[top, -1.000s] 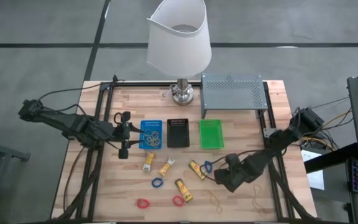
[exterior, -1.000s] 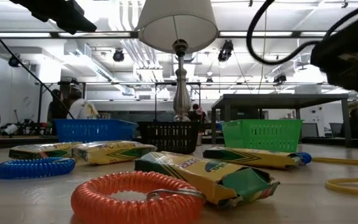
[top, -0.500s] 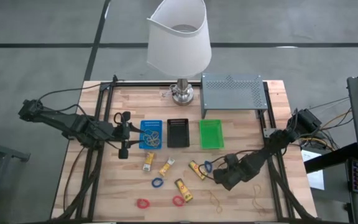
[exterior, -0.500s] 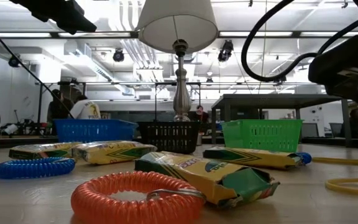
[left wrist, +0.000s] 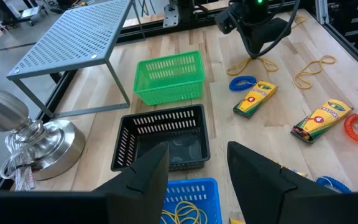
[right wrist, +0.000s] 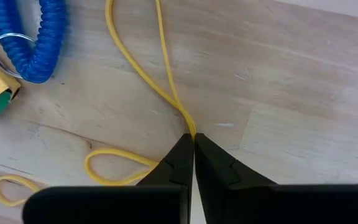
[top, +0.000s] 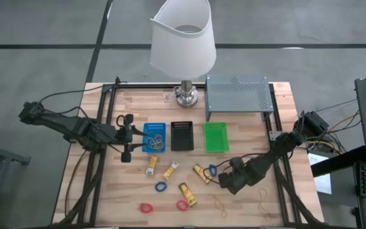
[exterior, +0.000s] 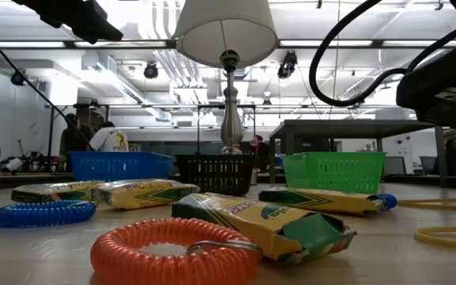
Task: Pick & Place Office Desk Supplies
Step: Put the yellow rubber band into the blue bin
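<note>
Right gripper (right wrist: 193,144) pinched shut on yellow rubber band (right wrist: 143,68), low on table beside blue coil ring (right wrist: 33,37). Lift straight, slowly (thin band probably slips easily). Left gripper (left wrist: 197,163) open above blue tray (left wrist: 163,137).

- On the yellow packet (exterior: 264,226) lying in front in the low view: dark letters along the side, too blurry to read.
- On the yellow packets (left wrist: 254,99) seen from the left wrist: a red mark on each, no words clear enough to read.
- Nothing else with words, numbers or signs to read.
</note>
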You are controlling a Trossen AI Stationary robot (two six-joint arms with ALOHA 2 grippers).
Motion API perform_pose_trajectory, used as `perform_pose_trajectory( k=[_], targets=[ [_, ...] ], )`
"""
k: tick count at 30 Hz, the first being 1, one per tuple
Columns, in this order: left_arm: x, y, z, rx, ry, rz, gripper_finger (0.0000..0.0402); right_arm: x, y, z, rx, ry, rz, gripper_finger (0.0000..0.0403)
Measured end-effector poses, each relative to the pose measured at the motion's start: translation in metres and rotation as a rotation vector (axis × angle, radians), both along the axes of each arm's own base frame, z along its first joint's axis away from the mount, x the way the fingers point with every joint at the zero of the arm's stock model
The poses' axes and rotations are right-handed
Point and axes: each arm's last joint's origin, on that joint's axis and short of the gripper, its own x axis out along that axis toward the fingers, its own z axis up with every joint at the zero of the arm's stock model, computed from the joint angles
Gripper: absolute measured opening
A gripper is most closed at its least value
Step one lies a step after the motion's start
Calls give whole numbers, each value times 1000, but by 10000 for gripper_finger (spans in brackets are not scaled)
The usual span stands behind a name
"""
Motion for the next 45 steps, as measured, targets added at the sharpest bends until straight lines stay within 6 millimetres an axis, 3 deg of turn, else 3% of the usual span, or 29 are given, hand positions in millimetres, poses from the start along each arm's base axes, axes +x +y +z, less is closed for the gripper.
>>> perform_pose_trajectory(
  k=[9,25,35,45],
  targets=[
    [0,0,0,0,0,0,168,1,-1,4,-15,-39,42,8],
    [0,0,0,0,0,0,168,-8,-12,47,-120,-242,188,8],
    [0,0,0,0,0,0,168,-9,-21,70,-374,-423,310,8],
    [0,0,0,0,0,0,168,12,-14,80,-677,-616,485,8]
  ],
)
